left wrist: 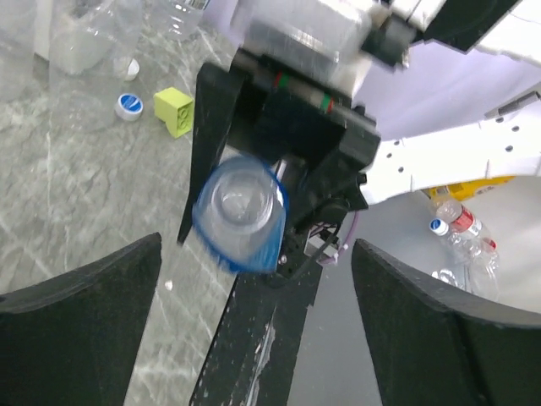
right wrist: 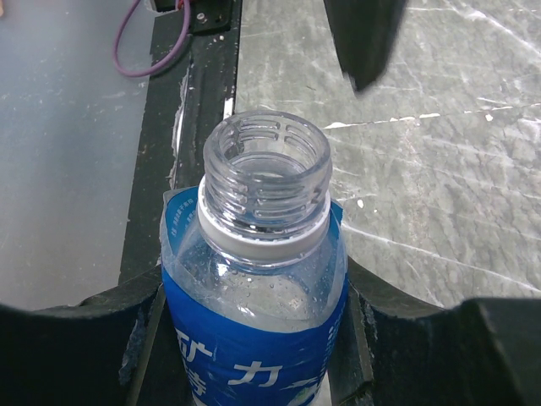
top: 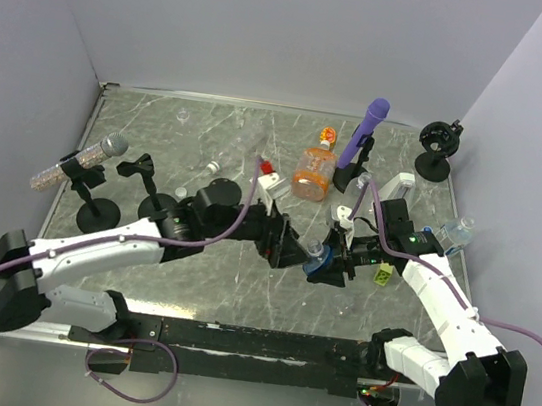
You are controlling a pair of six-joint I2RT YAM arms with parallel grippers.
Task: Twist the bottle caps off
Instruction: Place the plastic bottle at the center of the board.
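At counter [right wrist: 439, 127] centre, bottle [right wrist: 258, 254] is gripped around its blue-labelled body by right claw [right wrist: 254, 355], which is closed on it. Neck is bare, threads exposed, no cap fitted. Bottle's long axis is pointed out of right claw straight at left claw [left wrist: 258, 249]; mouth is seen end-on from the left wrist. Left claw is spread wide with nothing held and is set apart from the mouth, one finger [right wrist: 363, 38] seen just past the neck. Bottle is thus placed between the two claws, body in the right one, mouth toward the left one. It is held clear of the counter. Loose cap [left wrist: 128, 106] is seen on the counter just beside block [left wrist: 173, 111]. This bottle is judged not yet done. Capped bottle [left wrist: 463, 228], lying beyond the right arm and nearer to it, is judged a likely next target.
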